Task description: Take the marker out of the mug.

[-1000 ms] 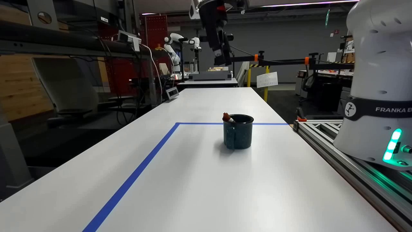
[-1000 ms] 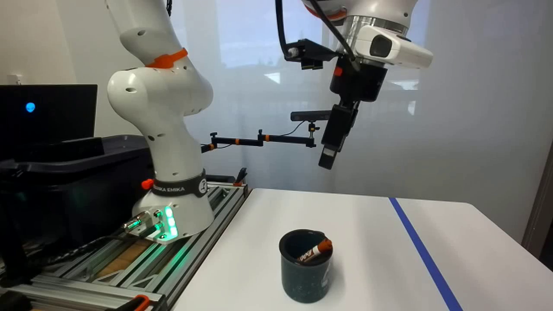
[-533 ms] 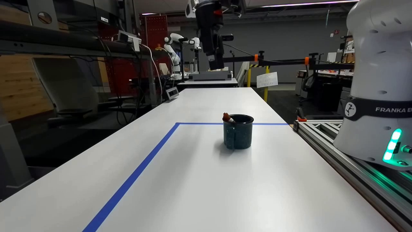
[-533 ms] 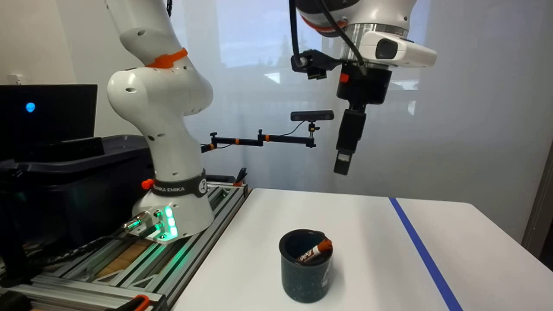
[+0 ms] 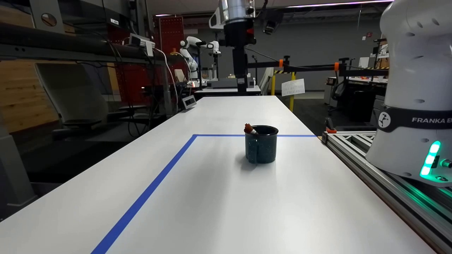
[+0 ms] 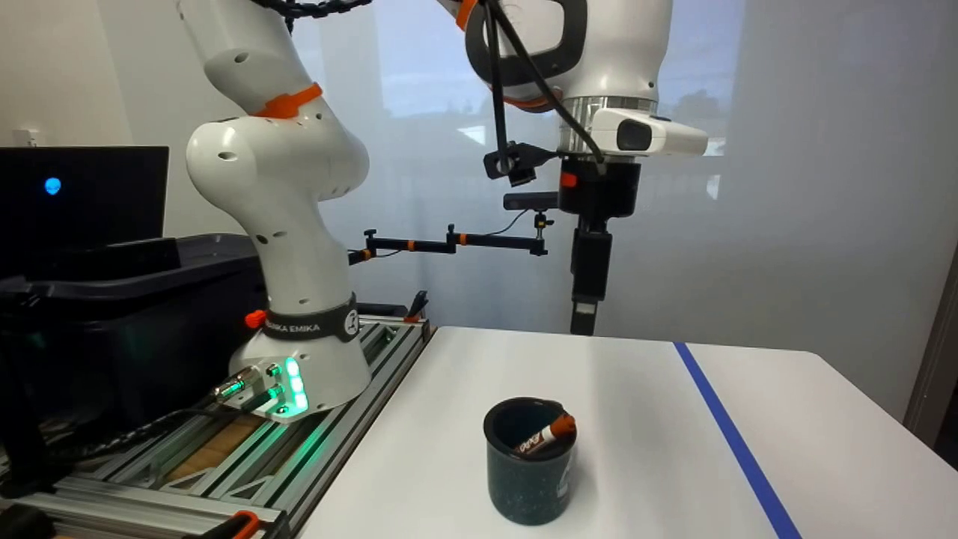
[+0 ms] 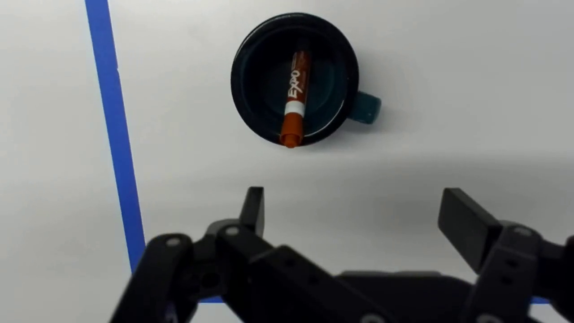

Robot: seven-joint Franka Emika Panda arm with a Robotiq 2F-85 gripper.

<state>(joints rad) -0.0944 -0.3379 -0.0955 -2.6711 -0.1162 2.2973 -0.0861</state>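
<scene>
We see the Expo marker (image 7: 297,85) leaning cap-up inside the speckled dark-teal mug (image 6: 528,486) on the white table (image 6: 658,464), while the Robotiq gripper (image 7: 354,204) hangs higher, apart from both, jaws spread wide.

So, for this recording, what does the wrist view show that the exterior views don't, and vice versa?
Wrist view only: the pincer standing open, with a gap between its two fingers; the exterior views hide that gap, as the fingers line up there.
Exterior views only: the robot's base with its green lights, and the pincer hanging clear above the table.
Shared: the marker leaning inside the mug, its orange-red cap at the rim, and blue tape on the table.
</scene>
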